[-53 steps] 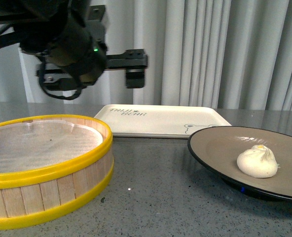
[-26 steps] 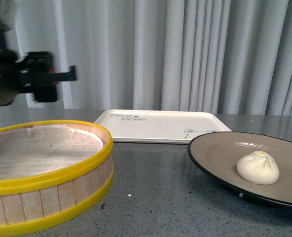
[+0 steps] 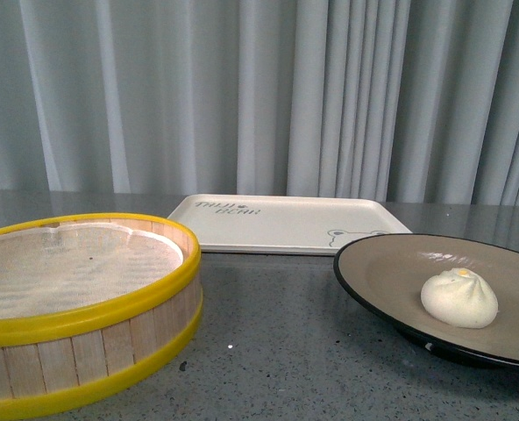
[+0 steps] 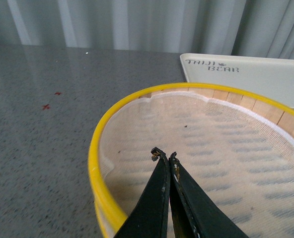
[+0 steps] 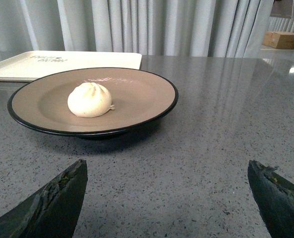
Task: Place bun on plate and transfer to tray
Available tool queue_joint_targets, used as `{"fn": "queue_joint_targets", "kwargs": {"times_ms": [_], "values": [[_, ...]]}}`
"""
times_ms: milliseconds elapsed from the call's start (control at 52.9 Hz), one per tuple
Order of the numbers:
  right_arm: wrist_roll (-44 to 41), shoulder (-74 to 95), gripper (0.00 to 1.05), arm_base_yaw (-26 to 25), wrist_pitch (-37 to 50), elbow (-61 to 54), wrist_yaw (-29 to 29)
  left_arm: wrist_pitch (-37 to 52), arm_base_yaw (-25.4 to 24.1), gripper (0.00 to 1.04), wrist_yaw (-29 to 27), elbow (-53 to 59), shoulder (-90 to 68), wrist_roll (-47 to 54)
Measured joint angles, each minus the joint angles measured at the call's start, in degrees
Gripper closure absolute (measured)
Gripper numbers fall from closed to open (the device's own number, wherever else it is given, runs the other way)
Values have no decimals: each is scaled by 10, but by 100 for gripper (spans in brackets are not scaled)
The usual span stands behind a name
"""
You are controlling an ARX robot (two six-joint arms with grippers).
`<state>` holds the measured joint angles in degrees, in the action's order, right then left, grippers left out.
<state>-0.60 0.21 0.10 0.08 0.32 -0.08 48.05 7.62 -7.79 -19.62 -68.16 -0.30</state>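
The cream-white bun [image 3: 458, 297] [image 5: 90, 99] rests on the grey-brown, black-rimmed plate [image 3: 382, 263] [image 5: 137, 89] at the right of the grey table. Behind it lies the cream-white tray [image 3: 277, 219] [image 5: 18, 67] [image 4: 256, 74] with dark lettering and a bear drawing. Neither arm shows in the front view. In the left wrist view my left gripper [image 4: 165, 156] is shut with nothing in it, hovering over the steamer basket. My right gripper [image 5: 167, 173] is open wide, low over the table, a little short of the plate's rim.
A yellow-rimmed wooden steamer basket [image 3: 110, 307] [image 4: 95, 148] with a white liner stands at the front left. Grey curtains hang behind the table. Small red marks [image 4: 46, 106] dot the tabletop beside the basket.
The left arm, which hung above the basket and in front of the curtain, swung left and has left the front view. Bun, plate and tray have stayed put.
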Motion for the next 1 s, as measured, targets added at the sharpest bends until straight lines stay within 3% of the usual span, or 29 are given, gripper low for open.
{"fn": "queue_joint_targets", "kwargs": {"times_ms": [321, 416, 1002], "values": [[0, 0, 8, 0, 0, 0, 0, -15, -32, 101, 33, 100, 116, 0], [0, 0, 8, 0, 0, 0, 0, -31, -61, 101, 74, 118, 148, 0], [0, 0, 8, 0, 0, 0, 0, -115, -75, 101, 77, 181, 304, 0]]}}
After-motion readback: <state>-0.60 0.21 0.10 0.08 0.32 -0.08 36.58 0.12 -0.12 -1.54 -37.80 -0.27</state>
